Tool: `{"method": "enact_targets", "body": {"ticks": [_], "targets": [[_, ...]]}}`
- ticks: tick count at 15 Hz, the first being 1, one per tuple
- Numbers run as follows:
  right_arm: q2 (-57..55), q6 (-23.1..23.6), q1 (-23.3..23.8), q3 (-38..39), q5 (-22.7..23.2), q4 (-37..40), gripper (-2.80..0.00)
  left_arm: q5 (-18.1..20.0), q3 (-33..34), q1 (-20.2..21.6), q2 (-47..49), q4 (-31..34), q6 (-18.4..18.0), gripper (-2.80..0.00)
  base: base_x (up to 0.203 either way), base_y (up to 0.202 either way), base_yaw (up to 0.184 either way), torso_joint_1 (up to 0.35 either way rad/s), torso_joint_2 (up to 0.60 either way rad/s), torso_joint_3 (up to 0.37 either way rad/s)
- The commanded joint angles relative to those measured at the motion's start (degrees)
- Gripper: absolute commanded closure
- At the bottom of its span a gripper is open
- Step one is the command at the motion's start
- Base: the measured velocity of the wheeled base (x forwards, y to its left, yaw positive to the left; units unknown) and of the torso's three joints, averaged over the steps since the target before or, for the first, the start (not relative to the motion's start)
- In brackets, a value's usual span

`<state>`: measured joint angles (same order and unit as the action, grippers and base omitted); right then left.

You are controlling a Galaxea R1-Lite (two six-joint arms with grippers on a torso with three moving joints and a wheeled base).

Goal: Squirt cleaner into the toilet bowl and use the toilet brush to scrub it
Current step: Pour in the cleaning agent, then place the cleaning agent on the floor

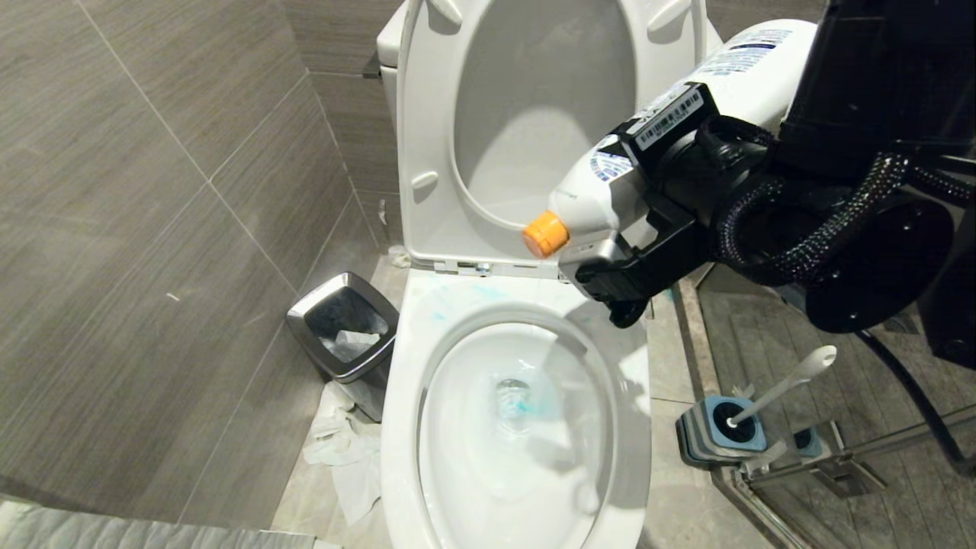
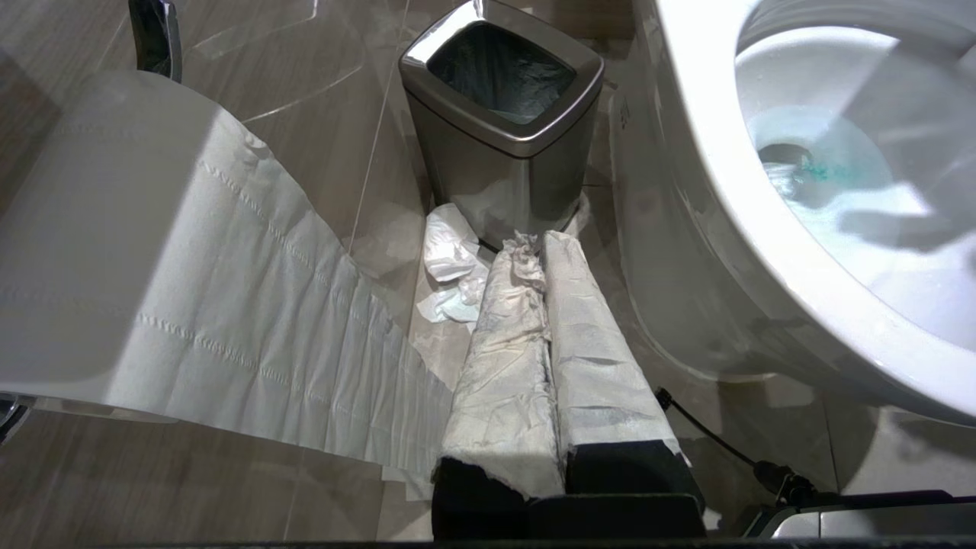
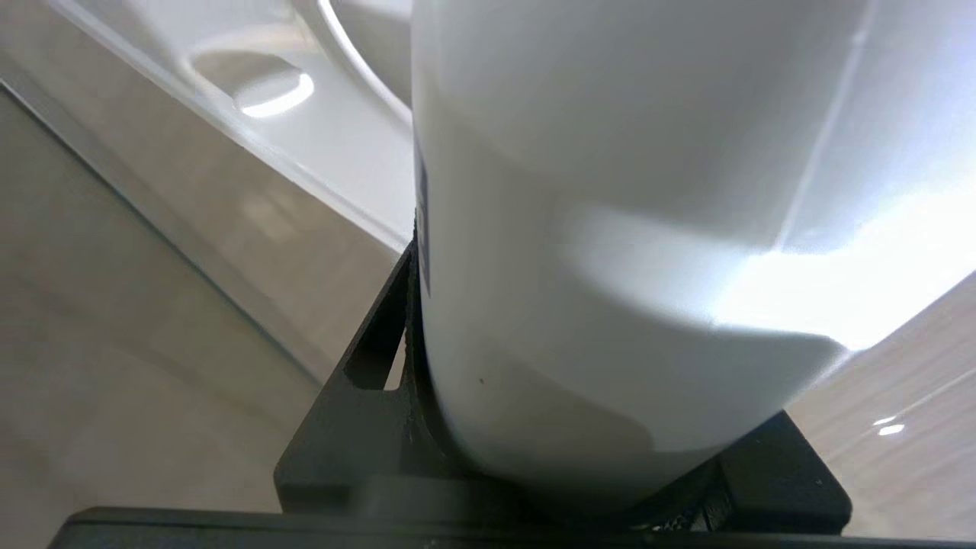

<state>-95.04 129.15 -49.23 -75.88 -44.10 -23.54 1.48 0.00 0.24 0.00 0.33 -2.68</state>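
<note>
1. At the far left of the head view the grey tiled wall point(image 1: 152, 229) runs down to the floor; in the left wrist view a toilet paper roll point(image 2: 114, 252) trails a long sheet beside the left gripper point(image 2: 537, 252), whose two paper-wrapped fingers point(image 2: 503, 358) are pressed together with nothing between them.
2. At about 8 o'clock from the toilet hinge stands the chrome-rimmed trash bin point(image 1: 345, 324), lined with a black bag and holding a scrap of white tissue (more crumpled tissue point(image 1: 343, 450) lies on the floor at its foot).
3. The toilet bowl point(image 1: 404, 427) fills the centre, seat and lid point(image 1: 427, 114) raised. Teal cleaner point(image 1: 515, 400) tints the water around the drain, and faint teal smears mark the rim at 12 o'clock.
4. At 1 o'clock above the bowl the right gripper point(image 1: 648, 221) clamps a white cleaner bottle point(image 1: 747, 69), tilted with its orange cap point(image 1: 545, 233) pointing down-left over the back rim.
5. At 3 o'clock from the bowl the toilet brush point(image 1: 785, 385) stands in its blue-and-grey holder point(image 1: 717, 435) on the floor, handle leaning right, well apart from both grippers.
</note>
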Motion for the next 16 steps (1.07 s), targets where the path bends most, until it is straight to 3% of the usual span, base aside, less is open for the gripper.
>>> {"method": "enact_targets", "body": {"ticks": [1,4,6,12,16], "targets": [[0.24,-1.25,0.01,0.03,-0.36,-0.11,0.0,0.01,0.09,0.02,0.09,0.02,-0.04,0.0,0.0,0.0,0.0,0.0,0.0,0.0],[0.17,-8.92,0.06,-0.02,-0.46,1.11,0.0,0.01,0.09,0.02,0.09,0.02,0.05,0.0,0.0,0.0,0.0,0.0,0.0,0.0],[0.24,-16.83,0.09,-0.25,-0.46,4.55,0.0,0.01,0.09,0.02,0.09,0.02,0.13,0.0,0.0,0.0,0.0,0.0,0.0,0.0],[-2.8,-51.06,0.46,-8.43,-0.05,20.43,0.0,0.01,0.09,0.02,0.09,0.02,0.05,0.0,0.0,0.0,0.0,0.0,0.0,0.0],[-4.57,-72.32,0.85,-17.35,2.42,36.54,0.0,-0.06,0.09,0.02,0.09,0.02,0.13,0.0,0.0,0.0,0.0,0.0,0.0,0.0]]}}
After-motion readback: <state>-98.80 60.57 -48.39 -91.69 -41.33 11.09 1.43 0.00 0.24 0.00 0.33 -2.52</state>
